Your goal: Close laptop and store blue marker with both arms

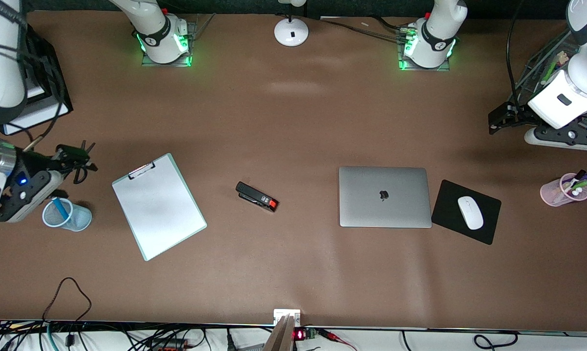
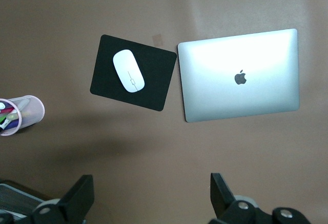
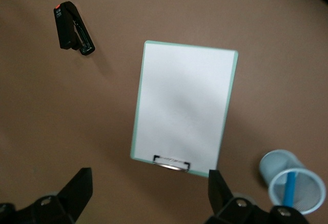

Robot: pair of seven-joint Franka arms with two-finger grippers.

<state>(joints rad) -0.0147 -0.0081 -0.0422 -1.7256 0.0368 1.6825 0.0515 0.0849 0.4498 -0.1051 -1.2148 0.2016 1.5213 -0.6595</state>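
The silver-grey laptop [image 1: 384,196] [image 2: 241,75] lies shut and flat, its dark apple logo facing up, toward the left arm's end of the table. The blue marker [image 1: 58,204] [image 3: 290,185] stands inside a light-blue mesh cup [image 1: 68,215] [image 3: 292,182] at the right arm's end. My left gripper [image 1: 494,122] [image 2: 151,183] hangs open and empty over bare table near the left arm's end. My right gripper [image 1: 86,158] [image 3: 149,178] is open and empty too, in the air beside the mesh cup and the clipboard's clip.
A white clipboard [image 1: 158,205] [image 3: 184,106] and a black stapler [image 1: 257,196] [image 3: 73,28] lie mid-table. A black mouse pad [image 1: 449,204] [image 2: 154,75] carries a white mouse [image 1: 470,212] beside the laptop. A pink pen cup [image 1: 563,190] lies at the left arm's end. A lamp base [image 1: 291,31] sits between the arm bases.
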